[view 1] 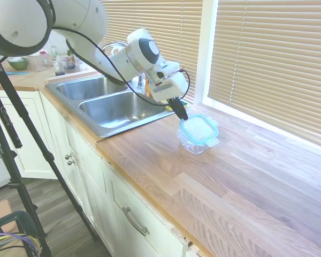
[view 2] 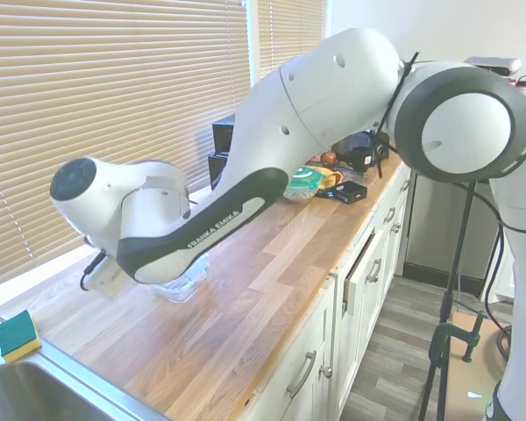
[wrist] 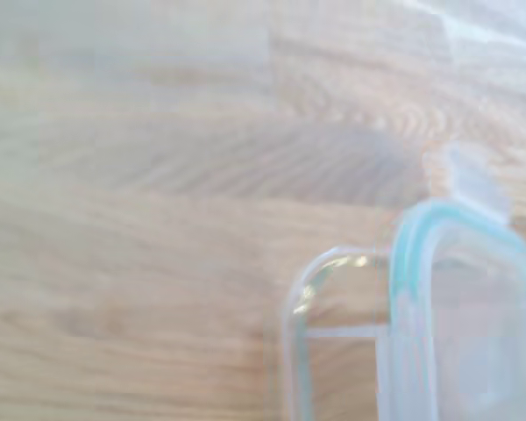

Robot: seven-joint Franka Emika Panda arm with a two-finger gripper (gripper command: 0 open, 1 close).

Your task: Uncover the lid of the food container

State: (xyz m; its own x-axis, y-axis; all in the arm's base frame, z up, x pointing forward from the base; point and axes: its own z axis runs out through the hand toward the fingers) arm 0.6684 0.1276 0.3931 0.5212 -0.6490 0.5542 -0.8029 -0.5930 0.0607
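Note:
The lid, clear with a teal rim, is tilted and raised at its sink-side edge above the food container, a small clear tub on the wooden counter. My gripper comes down from the sink side with its dark fingers shut on the lid's near edge. In the wrist view the lid sits offset from the container's clear rim. In the second exterior view my arm hides the lid, and only part of the container shows beneath it.
A double steel sink lies just left of the container. A yellow-green sponge sits by the sink's edge. Window blinds run along the back. Fruit and small items crowd the counter's far end. The counter's front edge is close.

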